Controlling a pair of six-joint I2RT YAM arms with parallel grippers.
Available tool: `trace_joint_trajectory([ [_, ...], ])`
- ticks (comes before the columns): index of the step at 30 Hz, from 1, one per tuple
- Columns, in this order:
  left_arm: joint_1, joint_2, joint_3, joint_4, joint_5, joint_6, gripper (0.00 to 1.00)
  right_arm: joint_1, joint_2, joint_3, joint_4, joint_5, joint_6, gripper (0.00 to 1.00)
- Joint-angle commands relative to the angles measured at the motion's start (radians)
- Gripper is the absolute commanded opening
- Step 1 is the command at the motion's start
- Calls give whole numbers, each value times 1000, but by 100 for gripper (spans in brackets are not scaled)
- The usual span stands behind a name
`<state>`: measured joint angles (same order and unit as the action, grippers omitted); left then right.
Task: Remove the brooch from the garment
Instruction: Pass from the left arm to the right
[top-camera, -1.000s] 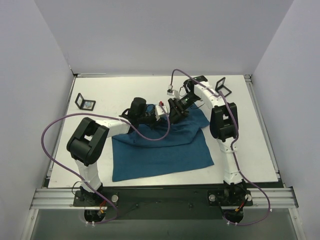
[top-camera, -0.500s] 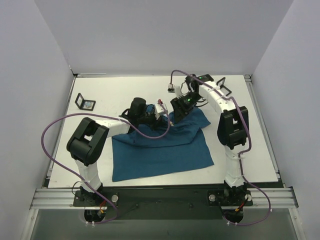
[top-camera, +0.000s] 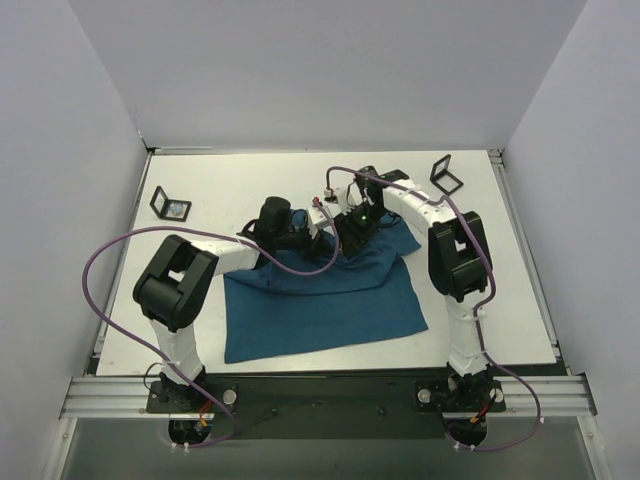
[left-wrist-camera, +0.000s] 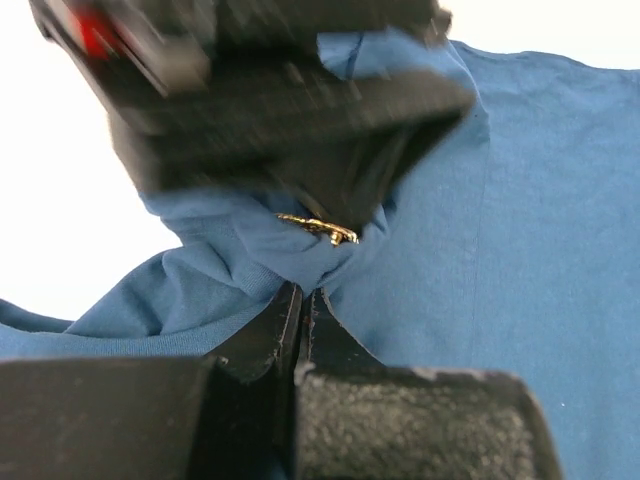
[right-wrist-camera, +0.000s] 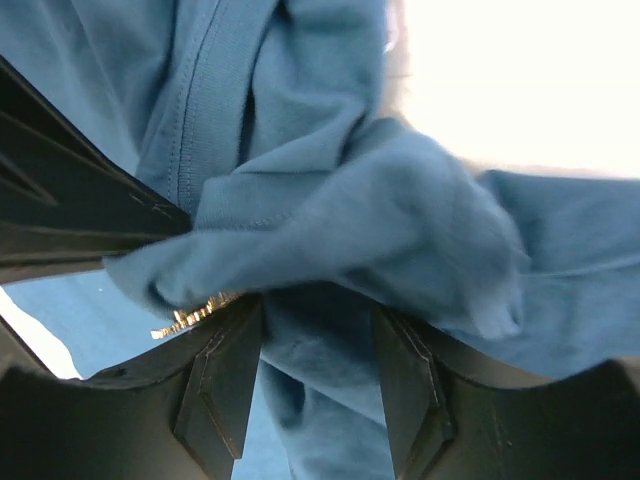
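Observation:
The dark teal-blue garment (top-camera: 325, 295) lies on the table, its far edge bunched and lifted between the arms. My left gripper (left-wrist-camera: 304, 300) is shut on a pinched fold of the garment (left-wrist-camera: 520, 260). The gold brooch (left-wrist-camera: 320, 228) sits on that fold just above the left fingertips, under the black right gripper. My right gripper (right-wrist-camera: 315, 340) is open, its jaws on either side of a hanging fold of the garment (right-wrist-camera: 340, 220). The brooch (right-wrist-camera: 195, 315) shows against the tip of its left finger (right-wrist-camera: 215, 385). In the top view both grippers meet at the garment's far edge: left (top-camera: 312, 232), right (top-camera: 350, 232).
A black square frame (top-camera: 170, 206) stands at the far left of the table (top-camera: 200, 185). Another black frame (top-camera: 445, 172) stands at the far right. Purple cables loop from both arms. Grey walls close in the table.
My right gripper has moved down at the garment's far edge, near the left gripper and the brooch. The left arm has stayed put, holding the fold.

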<state>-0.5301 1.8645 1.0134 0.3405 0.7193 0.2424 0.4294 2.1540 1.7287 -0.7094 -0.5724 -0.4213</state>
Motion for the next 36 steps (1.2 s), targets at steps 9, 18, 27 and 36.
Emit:
trace_joint_trajectory([
  [9, 10, -4, 22, 48, 2, -46, 0, 29, -121, -73, 76, -26, 21, 51],
  [18, 10, -1, 25, 46, 9, -51, 0, 23, -117, -63, 70, -119, 16, 57],
  [27, 10, -2, 25, 43, 14, -52, 0, 19, -75, -26, 44, -196, 32, 59],
  [36, 10, 2, 28, 35, 17, -54, 0, 19, -36, -1, 42, -208, 41, 57],
])
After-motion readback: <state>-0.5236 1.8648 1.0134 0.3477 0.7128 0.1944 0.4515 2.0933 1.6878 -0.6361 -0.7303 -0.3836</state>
